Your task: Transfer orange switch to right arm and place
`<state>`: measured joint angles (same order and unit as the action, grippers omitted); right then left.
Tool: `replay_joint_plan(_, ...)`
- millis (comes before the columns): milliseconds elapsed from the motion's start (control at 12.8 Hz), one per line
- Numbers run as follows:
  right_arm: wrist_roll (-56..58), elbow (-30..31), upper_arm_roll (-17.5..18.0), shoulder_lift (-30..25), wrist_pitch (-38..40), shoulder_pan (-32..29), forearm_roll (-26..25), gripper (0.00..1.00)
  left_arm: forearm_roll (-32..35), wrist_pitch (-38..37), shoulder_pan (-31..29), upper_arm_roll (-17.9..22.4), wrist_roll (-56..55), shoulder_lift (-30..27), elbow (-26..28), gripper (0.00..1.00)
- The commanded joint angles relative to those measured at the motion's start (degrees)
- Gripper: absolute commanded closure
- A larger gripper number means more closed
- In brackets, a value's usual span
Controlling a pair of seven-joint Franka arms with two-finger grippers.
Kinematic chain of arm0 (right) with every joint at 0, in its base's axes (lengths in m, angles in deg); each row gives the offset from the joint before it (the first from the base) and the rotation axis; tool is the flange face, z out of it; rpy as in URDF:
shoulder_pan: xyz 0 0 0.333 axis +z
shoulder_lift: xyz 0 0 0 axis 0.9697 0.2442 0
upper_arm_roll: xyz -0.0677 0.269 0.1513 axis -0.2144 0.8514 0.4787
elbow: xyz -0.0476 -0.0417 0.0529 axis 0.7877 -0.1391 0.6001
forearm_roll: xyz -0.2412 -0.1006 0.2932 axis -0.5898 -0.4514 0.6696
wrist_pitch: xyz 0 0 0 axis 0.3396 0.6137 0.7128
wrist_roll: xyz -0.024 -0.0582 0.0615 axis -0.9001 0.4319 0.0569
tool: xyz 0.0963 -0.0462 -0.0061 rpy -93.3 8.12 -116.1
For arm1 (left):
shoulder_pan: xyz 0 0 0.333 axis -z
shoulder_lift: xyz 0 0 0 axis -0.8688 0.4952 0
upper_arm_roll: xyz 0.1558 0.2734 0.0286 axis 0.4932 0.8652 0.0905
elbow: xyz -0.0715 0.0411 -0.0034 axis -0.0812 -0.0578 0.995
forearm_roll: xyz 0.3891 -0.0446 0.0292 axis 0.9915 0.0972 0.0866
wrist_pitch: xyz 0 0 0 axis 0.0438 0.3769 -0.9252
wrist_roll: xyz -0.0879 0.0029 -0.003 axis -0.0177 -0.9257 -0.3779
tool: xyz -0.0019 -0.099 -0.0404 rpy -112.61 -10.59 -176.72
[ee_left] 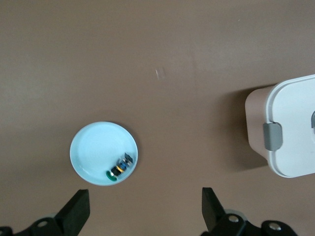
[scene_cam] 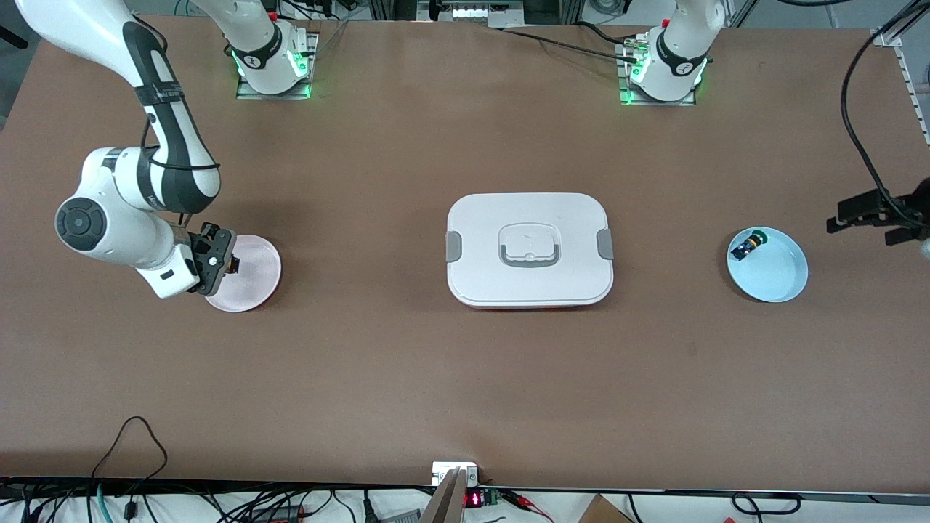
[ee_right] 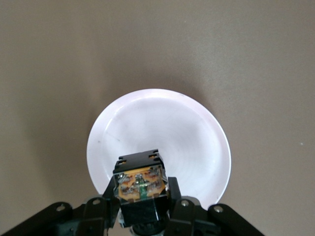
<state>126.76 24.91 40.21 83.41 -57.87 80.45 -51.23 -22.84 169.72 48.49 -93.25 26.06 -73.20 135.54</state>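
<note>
My right gripper (scene_cam: 220, 263) is shut on the orange switch (scene_cam: 234, 265), a small black block with an orange end. It holds the switch just above the pink plate (scene_cam: 256, 280), over the plate's rim toward the right arm's end of the table. In the right wrist view the switch (ee_right: 140, 183) sits between the fingers (ee_right: 173, 192), with the plate (ee_right: 162, 128) beneath it. My left gripper (scene_cam: 872, 218) is open and empty, and moves in the air past the light blue plate (scene_cam: 777, 280), at the table's end. The left wrist view shows its gripper (ee_left: 143, 201) open.
A dark switch with a green cap (scene_cam: 748, 245) lies in the light blue plate; it also shows in the left wrist view (ee_left: 119, 168) on the plate (ee_left: 93, 147). A white lidded box (scene_cam: 529, 250) stands at the table's middle. Cables run along the table's near edge.
</note>
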Motion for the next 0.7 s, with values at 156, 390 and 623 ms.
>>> replay_joint_plan(156, 3.69, 2.94, 0.63, 1.28, -5.84, -0.71, -1.01, 0.88, 3.04, -2.53, 3.48, 0.99, -12.50, -7.46, 6.55, 0.00)
replay_joint_plan(390, 3.78, 4.07, 0.63, 2.78, -9.17, -0.54, -1.01, 0.88, 4.35, 0.37, 4.70, 0.99, -19.94, -10.98, 12.00, 0.00)
replay_joint_plan(623, 3.87, 6.45, 0.63, 3.92, -14.01, -0.54, -1.10, 0.88, 6.21, 0.11, 5.06, 0.90, -21.56, -11.34, 12.11, 0.00)
